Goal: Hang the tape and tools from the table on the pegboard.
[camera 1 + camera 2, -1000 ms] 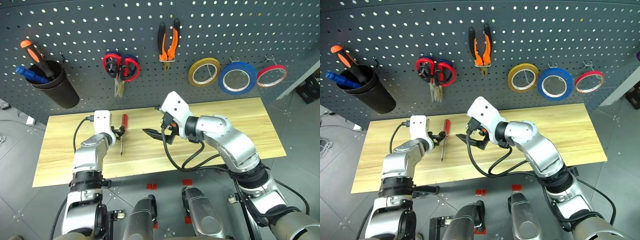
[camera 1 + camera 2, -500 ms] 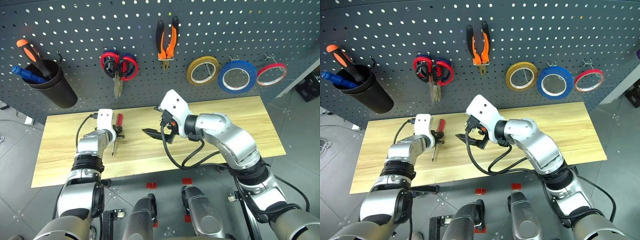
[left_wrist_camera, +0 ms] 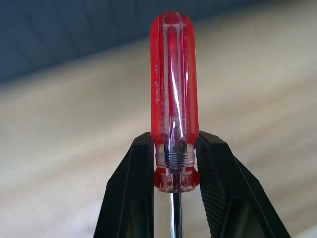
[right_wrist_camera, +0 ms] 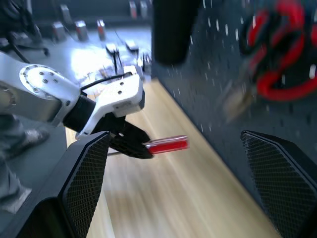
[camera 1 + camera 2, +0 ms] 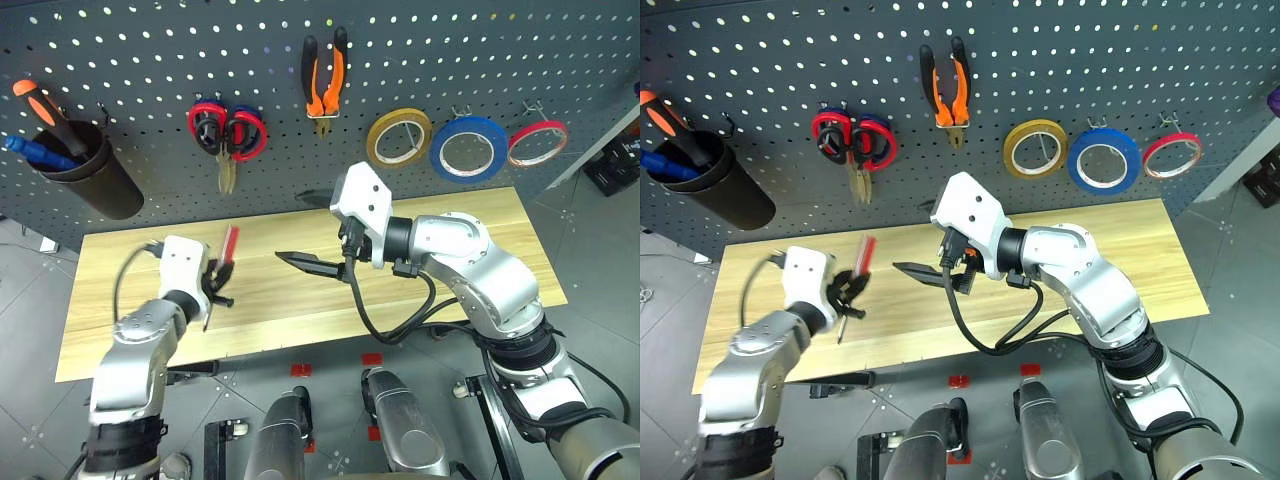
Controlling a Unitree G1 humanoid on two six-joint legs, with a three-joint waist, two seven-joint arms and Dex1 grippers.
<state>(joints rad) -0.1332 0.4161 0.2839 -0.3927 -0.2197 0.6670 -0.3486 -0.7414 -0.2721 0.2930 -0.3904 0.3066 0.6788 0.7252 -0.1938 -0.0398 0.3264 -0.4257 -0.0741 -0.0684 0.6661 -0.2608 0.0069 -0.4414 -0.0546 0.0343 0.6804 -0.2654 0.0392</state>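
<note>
Screwdriver (image 3: 172,94), slim and red-handled, is clamped at its handle base in the left claw (image 5: 214,285), lifted off the surface (image 5: 480,225) at about 8 o'clock. Right claw (image 5: 312,262) hangs spread wide and empty at centre, below the pegboard (image 5: 150,60).

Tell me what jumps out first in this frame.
The left gripper is shut on the red-handled screwdriver, lifted off the table. The right gripper hangs open mid-table. On the pegboard, pliers and three tape rolls hang.
</note>
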